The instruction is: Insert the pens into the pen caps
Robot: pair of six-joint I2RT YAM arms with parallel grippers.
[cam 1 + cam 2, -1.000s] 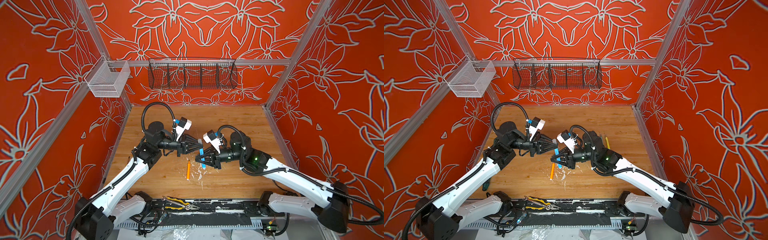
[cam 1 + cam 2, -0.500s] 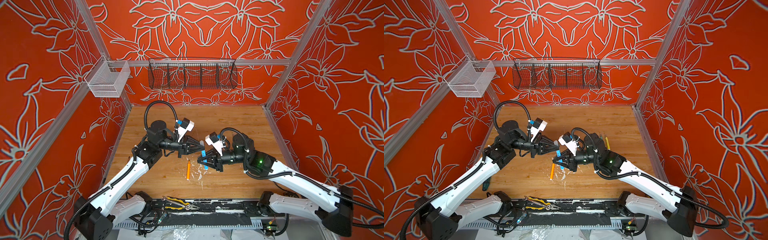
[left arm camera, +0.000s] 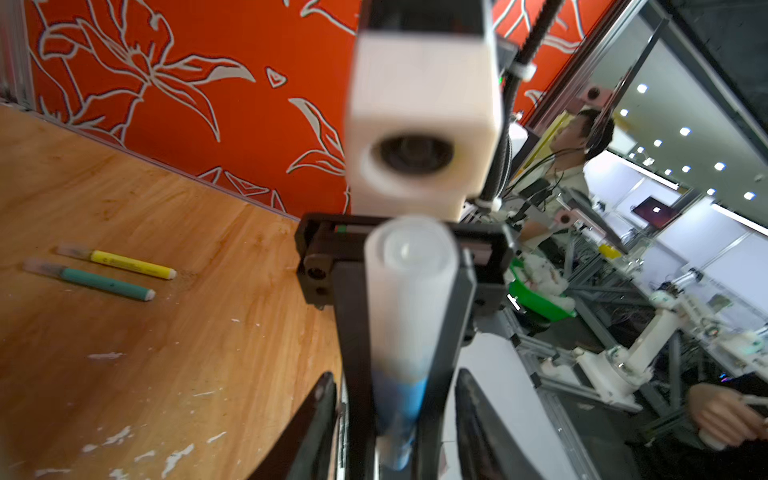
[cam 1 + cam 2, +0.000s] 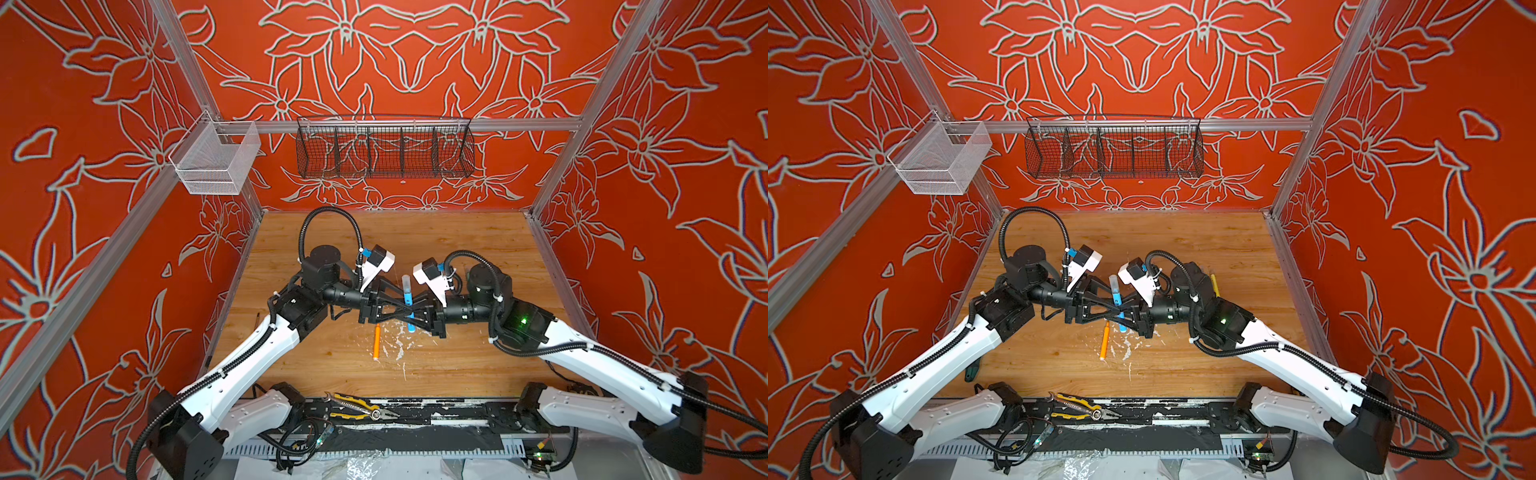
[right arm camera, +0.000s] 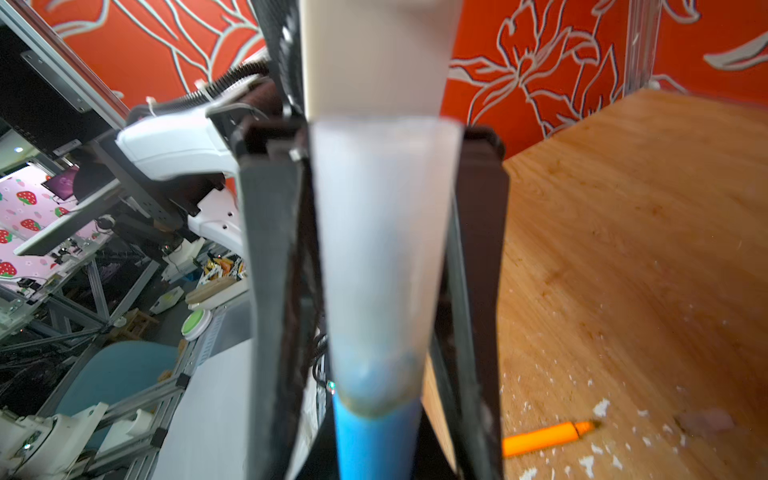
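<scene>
The right end effector [image 4: 412,314] clamps the slim blue marker pen [image 4: 408,297] roughly upright above the wooden bench [image 4: 457,365], with a clear plastic cap [image 4: 406,284] seated on its upper end. The left end effector [image 4: 402,309] stands partly open, its fingers [image 3: 322,411] clear of the pen. An orange marker pen [image 4: 377,341] lies on the bench just beside them.

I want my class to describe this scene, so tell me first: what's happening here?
The right end effector is shut on the blue pen, holding it above the table between the arms. A clear cap sits on the pen's end. The left end effector faces it, open on either side of the cap, not gripping. The orange pen lies uncapped among white flecks; the yellow pen and green pen lie further off, seemingly capped.
</scene>
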